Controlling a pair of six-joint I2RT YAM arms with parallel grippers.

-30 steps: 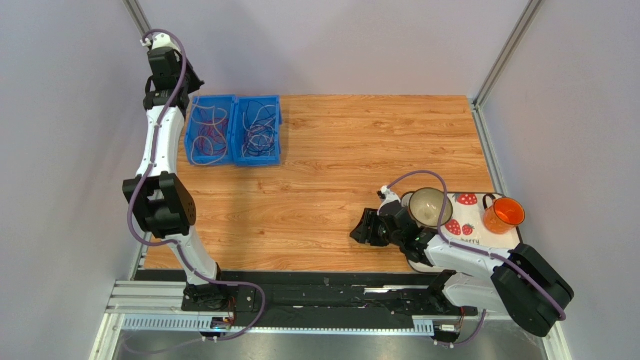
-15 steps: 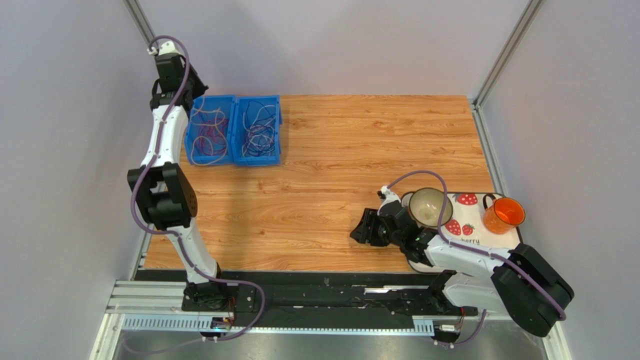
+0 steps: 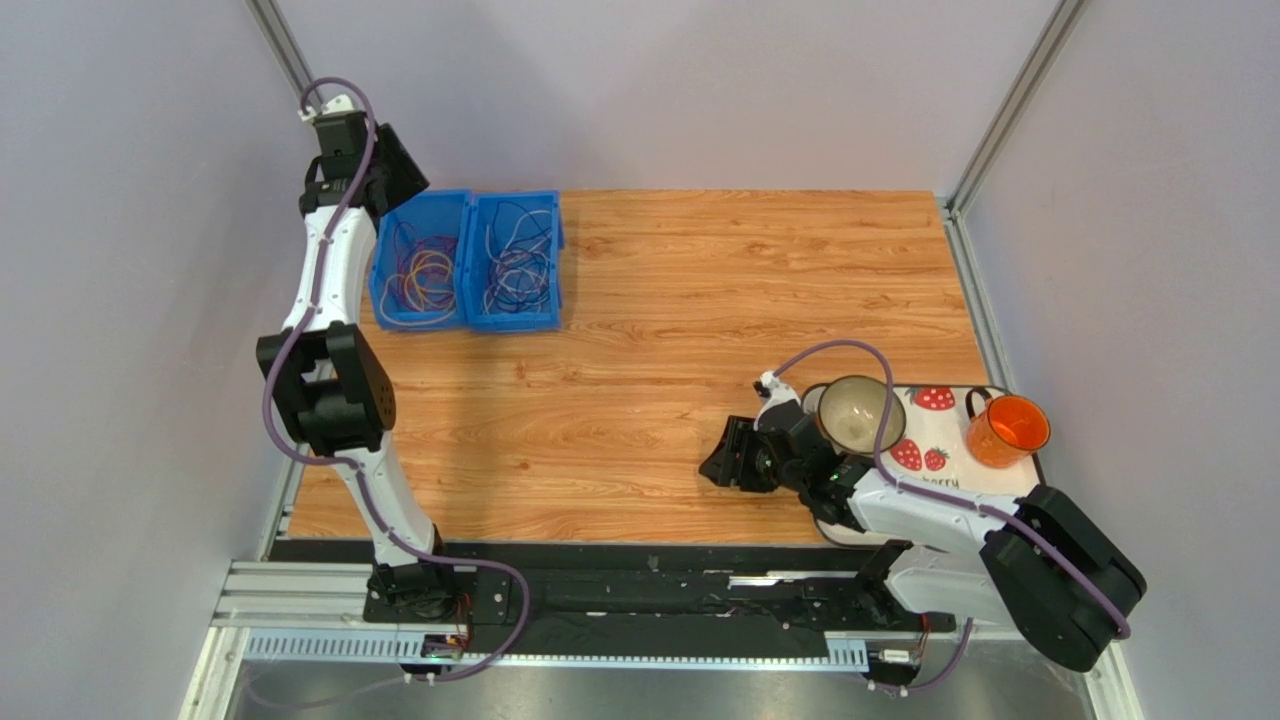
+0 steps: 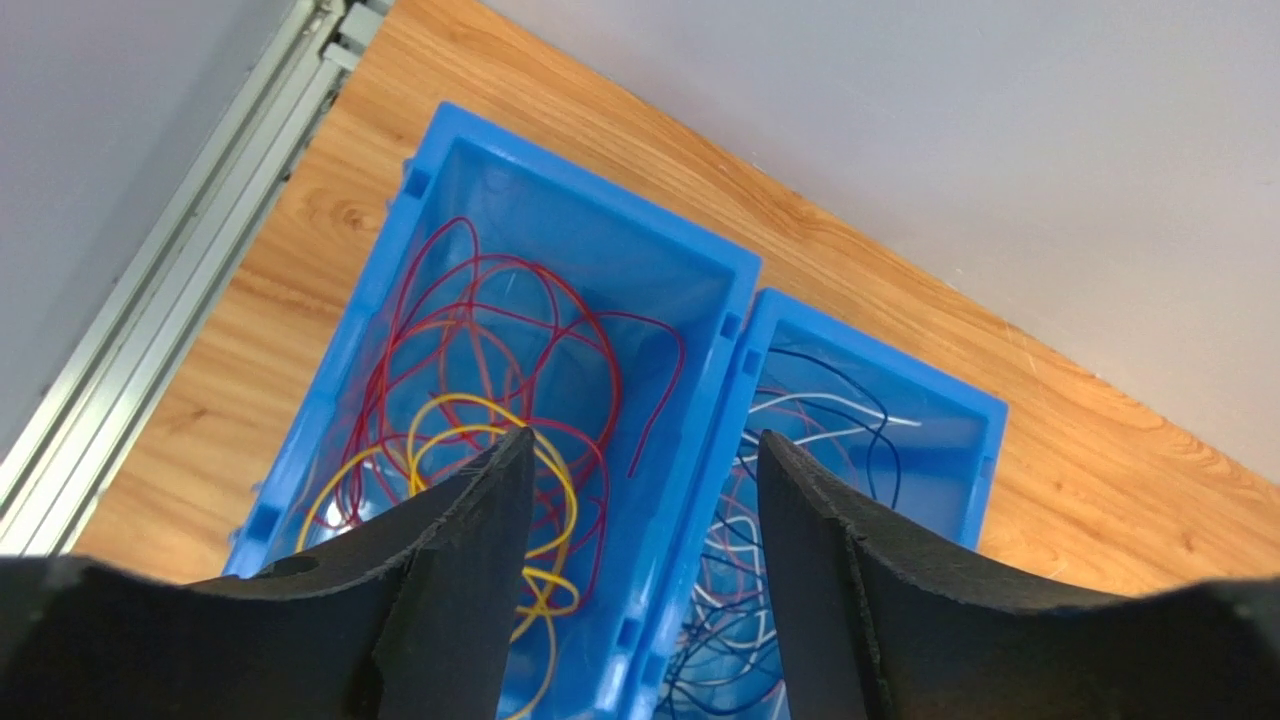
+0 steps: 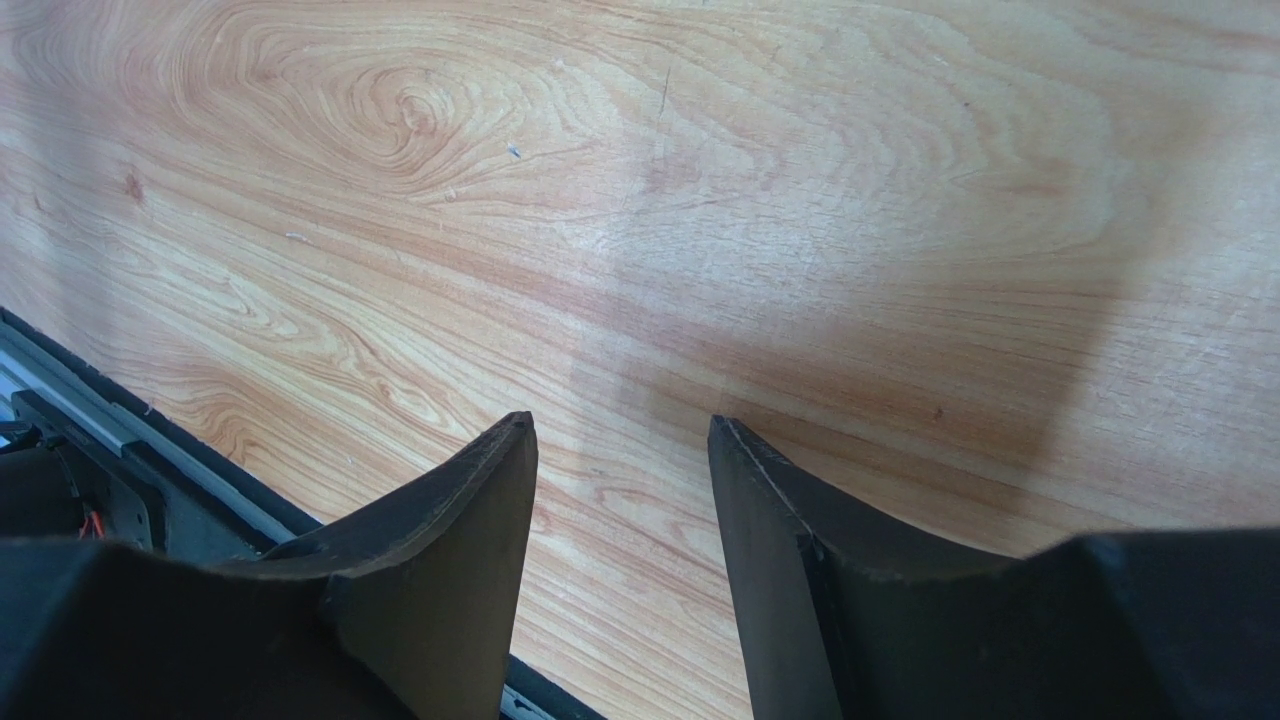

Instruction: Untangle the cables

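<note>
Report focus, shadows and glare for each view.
Top external: soft, even light, no glare; the cables read as thin lines in the blue bins. Left wrist: cables crisp, the end effector fingers dark and featureless. Right wrist: wood grain sharp, a broad dim shadow lies across the table.

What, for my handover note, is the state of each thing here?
left bin: holds red and yellow cables, looped over one another
right bin: holds white and dark cables, looped over one another
left pincer: open, empty, raised above both bins
right pincer: open, empty, over bare table
bowl: upright on the mat
orange cup: upright on the mat
</note>
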